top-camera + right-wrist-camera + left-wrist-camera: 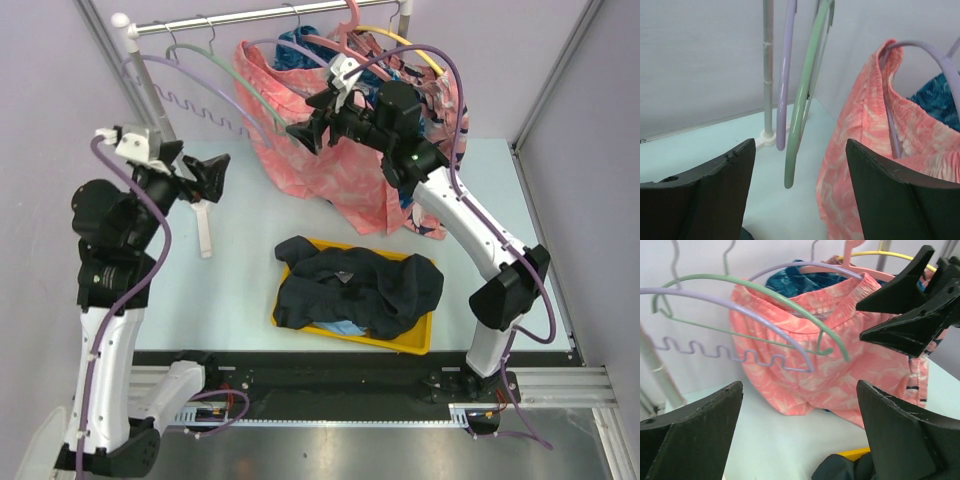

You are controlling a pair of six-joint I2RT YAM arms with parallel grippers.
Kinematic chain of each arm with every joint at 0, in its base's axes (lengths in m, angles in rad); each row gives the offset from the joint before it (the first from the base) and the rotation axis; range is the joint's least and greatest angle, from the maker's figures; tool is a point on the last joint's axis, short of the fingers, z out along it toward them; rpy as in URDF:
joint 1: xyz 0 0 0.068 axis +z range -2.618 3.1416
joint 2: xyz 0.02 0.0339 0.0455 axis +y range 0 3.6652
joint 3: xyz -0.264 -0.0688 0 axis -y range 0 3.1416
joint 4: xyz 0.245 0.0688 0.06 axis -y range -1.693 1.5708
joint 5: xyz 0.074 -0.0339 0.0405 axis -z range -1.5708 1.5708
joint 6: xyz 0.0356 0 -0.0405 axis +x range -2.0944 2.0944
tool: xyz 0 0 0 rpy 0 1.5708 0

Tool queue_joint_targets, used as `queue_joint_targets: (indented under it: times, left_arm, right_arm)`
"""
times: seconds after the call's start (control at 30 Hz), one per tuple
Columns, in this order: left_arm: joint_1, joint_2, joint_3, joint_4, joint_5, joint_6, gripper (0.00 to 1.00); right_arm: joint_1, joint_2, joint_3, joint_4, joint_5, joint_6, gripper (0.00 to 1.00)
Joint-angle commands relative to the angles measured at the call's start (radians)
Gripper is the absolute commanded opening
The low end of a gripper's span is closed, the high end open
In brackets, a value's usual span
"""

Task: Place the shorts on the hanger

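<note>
The dark navy shorts [360,285] lie crumpled in the yellow tray [415,345]; an edge of them shows at the bottom of the left wrist view [845,469]. The mint-green hanger [235,72] hangs empty on the rail, left of the pink shorts; it also shows in the left wrist view [765,292] and the right wrist view [802,110]. My left gripper [218,178] [799,387] is open and empty, raised and facing the hangers. My right gripper [300,135] [800,145] is open and empty, just right of the mint hanger's lower end.
A lavender hanger with a wavy bar [180,95] [740,310] hangs left of the mint one. Pink patterned shorts [330,150] [865,150] hang on another lavender hanger, with blue garments and pink and yellow hangers behind. The rack pole [767,70] and its white foot [203,228] stand at the left.
</note>
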Motion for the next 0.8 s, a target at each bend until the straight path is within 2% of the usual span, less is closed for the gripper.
queue_joint_targets:
  times: [0.0,0.27,0.4,0.67,0.77]
  left_arm:
    - [0.078,-0.061,-0.045,0.043,0.010,-0.066,1.00]
    - [0.134,-0.090,-0.079,0.035,0.025,-0.063,1.00]
    - [0.134,-0.093,-0.074,0.031,0.027,-0.049,1.00]
    - [0.134,-0.073,-0.072,0.026,0.030,-0.042,1.00]
    - [0.134,-0.065,-0.071,0.026,0.030,-0.042,1.00]
  right_arm:
    - [0.013,0.030,0.090,0.050,-0.075,0.015,0.77]
    - [0.024,0.107,0.133,0.000,-0.038,-0.031,0.73]
    - [0.030,0.158,0.183,-0.022,-0.016,-0.047,0.63]
    - [0.053,0.224,0.203,-0.030,0.045,-0.091,0.52]
    - [0.055,0.234,0.216,-0.013,0.062,-0.090,0.41]
